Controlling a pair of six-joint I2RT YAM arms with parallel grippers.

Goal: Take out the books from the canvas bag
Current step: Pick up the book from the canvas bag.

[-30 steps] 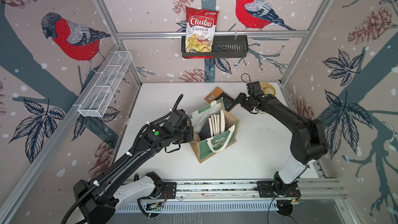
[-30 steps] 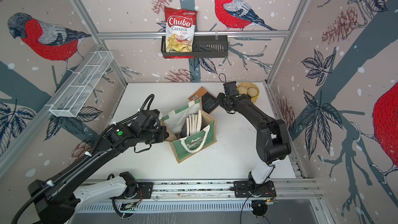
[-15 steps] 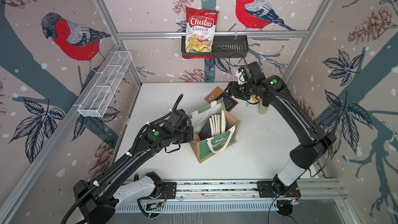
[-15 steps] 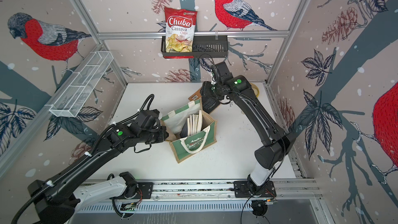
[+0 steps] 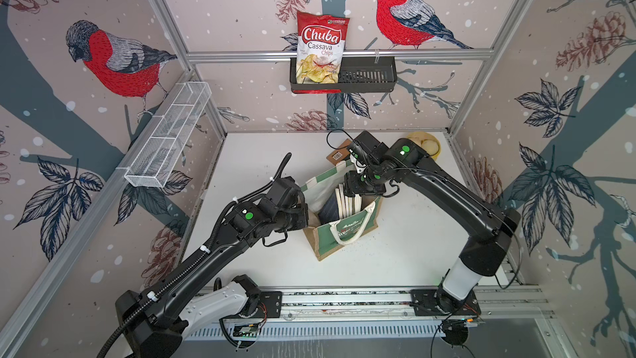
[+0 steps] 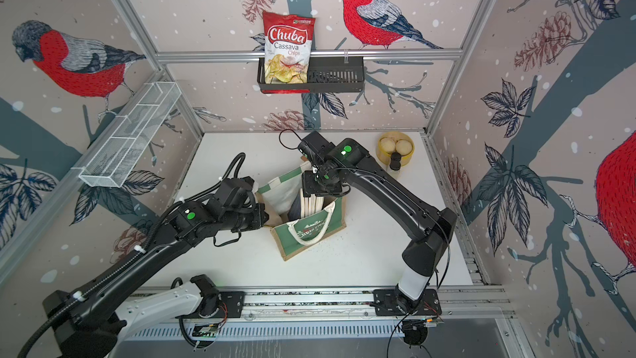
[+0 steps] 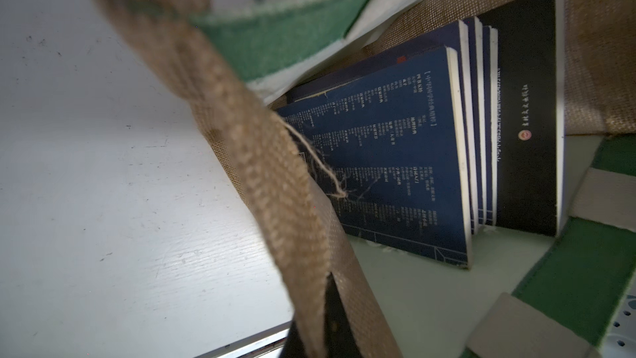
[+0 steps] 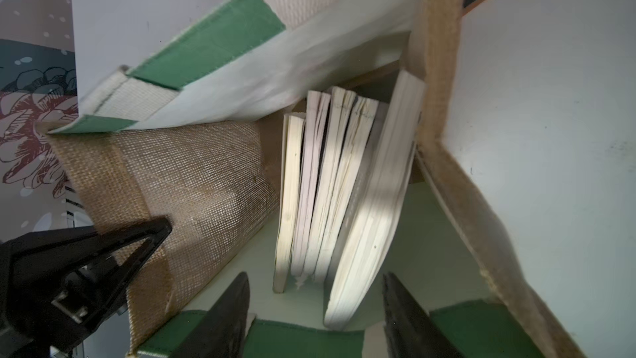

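Note:
The canvas bag (image 5: 346,235) (image 6: 311,234) stands open mid-table. Several books (image 5: 344,201) (image 6: 311,203) stand upright inside it, navy covers and one black (image 7: 395,153), page edges up (image 8: 330,184). My left gripper (image 5: 304,213) (image 7: 330,325) is shut on the bag's jute side wall (image 8: 192,180), holding the mouth open. My right gripper (image 5: 356,187) (image 8: 316,275) hangs open just above the books, its fingers (image 8: 234,308) straddling the page edges without touching. One brown-black book (image 5: 339,154) lies on the table behind the bag, partly under the right arm.
A red chips bag (image 5: 321,48) sits in a black basket (image 5: 368,79) on the back wall. A white wire basket (image 5: 168,136) hangs on the left wall. A yellow bowl (image 6: 395,148) and a small dark bottle (image 6: 395,161) stand at the back right.
My right arm has swung from the back of the table to over the bag's mouth, its jaws narrowing slightly. The left arm and the bag have stayed put.

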